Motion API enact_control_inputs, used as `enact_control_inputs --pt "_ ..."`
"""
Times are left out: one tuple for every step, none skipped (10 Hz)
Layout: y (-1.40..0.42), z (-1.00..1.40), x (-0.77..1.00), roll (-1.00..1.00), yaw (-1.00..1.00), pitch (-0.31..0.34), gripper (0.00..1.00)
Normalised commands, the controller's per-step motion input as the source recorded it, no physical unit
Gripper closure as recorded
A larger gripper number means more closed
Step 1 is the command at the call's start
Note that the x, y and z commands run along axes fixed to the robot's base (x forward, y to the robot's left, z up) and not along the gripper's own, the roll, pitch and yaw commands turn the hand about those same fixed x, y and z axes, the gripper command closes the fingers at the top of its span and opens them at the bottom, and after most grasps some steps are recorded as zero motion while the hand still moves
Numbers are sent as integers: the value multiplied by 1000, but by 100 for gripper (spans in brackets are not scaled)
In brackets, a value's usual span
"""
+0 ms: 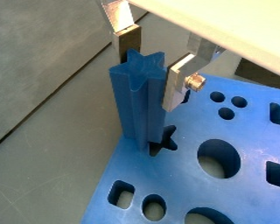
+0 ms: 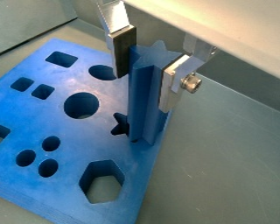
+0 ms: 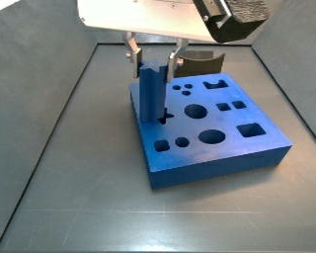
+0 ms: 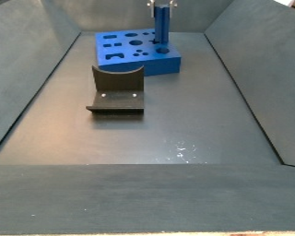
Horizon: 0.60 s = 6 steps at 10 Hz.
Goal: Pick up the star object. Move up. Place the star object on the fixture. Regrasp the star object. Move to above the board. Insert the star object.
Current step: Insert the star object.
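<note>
Standing upright beside the star hole near the board's point(image 2: 38, 114) edge, the star object point(image 2: 143, 96) sits between the gripper's point(image 2: 147, 63) fingers point(image 2: 175, 80); pads press its top.

Even, diffuse overhead light; the gripper point(image 1: 150, 68) stands around the upright star object point(image 1: 139, 94), with soft shadow beside the peg on the board point(image 2: 55, 122). Wrist views slightly soft and blocky. Small glare spots on the floor point(image 4: 182, 150) well away from the gripper.
</note>
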Motion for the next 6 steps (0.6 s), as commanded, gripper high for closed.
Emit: enact_control_inputs --pt "211 -74 534 -240 -114 271 100" --pt "89 -97 643 -77 -214 357 100" --pt "0 -40 340 0 -191 200 100" --pt "0 0 203 0 -103 169 100" --pt "-197 -71 0 374 -114 80 100" --pt "0 -29 0 0 0 0 100"
